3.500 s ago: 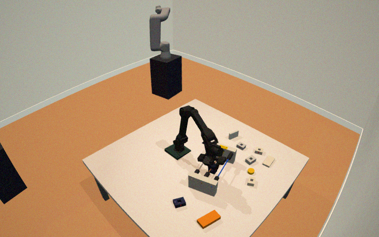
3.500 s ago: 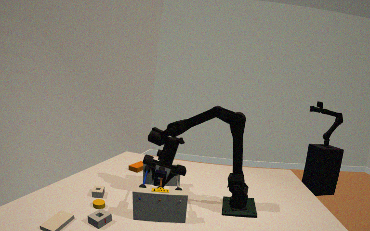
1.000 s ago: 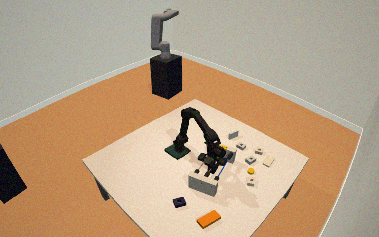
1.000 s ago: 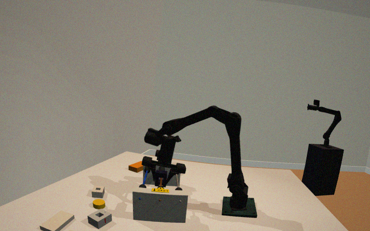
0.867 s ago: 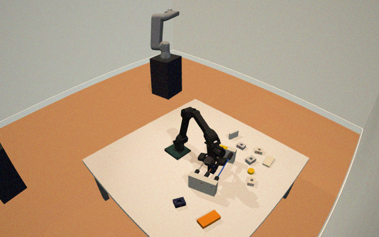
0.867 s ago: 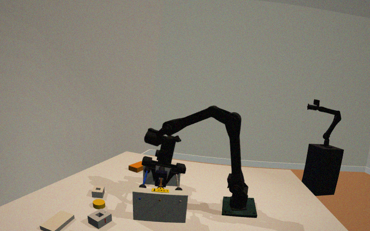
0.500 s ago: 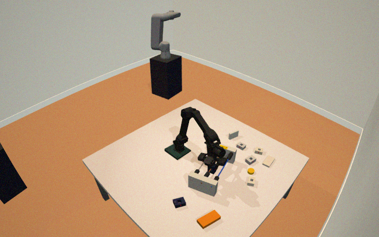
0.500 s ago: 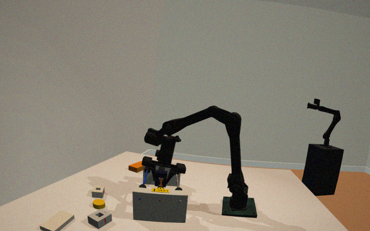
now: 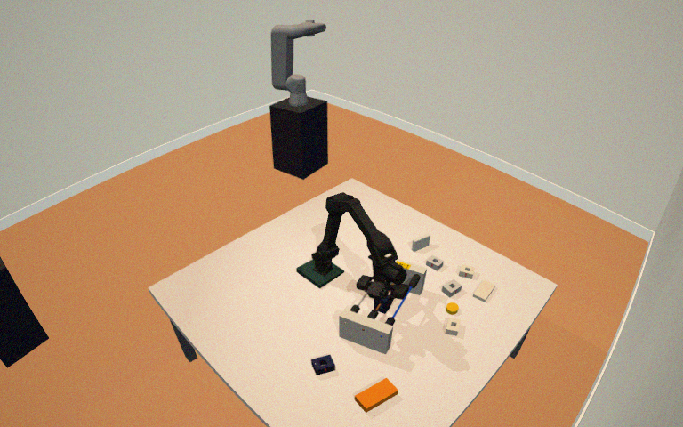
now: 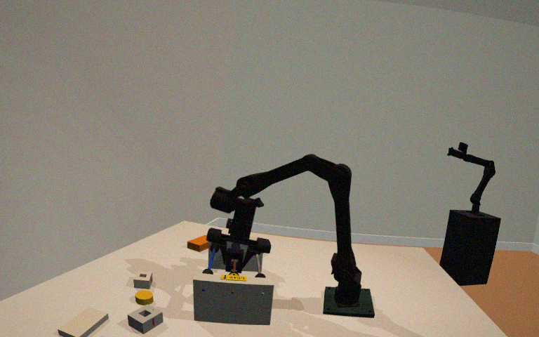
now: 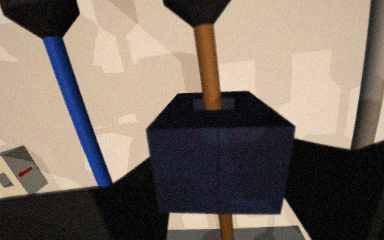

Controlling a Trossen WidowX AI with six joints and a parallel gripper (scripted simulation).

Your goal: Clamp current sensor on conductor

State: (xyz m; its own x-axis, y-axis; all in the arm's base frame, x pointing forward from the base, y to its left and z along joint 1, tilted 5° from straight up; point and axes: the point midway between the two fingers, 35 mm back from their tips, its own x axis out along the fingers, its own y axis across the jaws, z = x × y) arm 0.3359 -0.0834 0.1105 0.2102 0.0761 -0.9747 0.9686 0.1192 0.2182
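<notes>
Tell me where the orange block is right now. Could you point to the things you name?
In the top view, the orange block (image 9: 376, 394) (image 10: 197, 243) lies near the bottom edge of the picture, right of the dark blue sensor (image 9: 323, 364) and below the nearer grey panel (image 9: 363, 334).

I take this for a robotics lab or test room. My worktop (image 9: 241, 311) (image 10: 381, 269) stands on dark legs in a plain room with bare grey walls (image 9: 125, 60) (image 10: 158, 99), pale skirting and an orange-brown floor (image 9: 176, 211) (image 10: 504, 293). Past its far corner, a grey robot arm (image 9: 282, 58) is mounted on a black pedestal (image 9: 299, 138). Near my worktop's middle, a yellow LOAD label (image 9: 403, 264) (image 10: 234, 277) tops one of two grey end blocks joined by coloured conductors, like an electrical test rig.
</notes>
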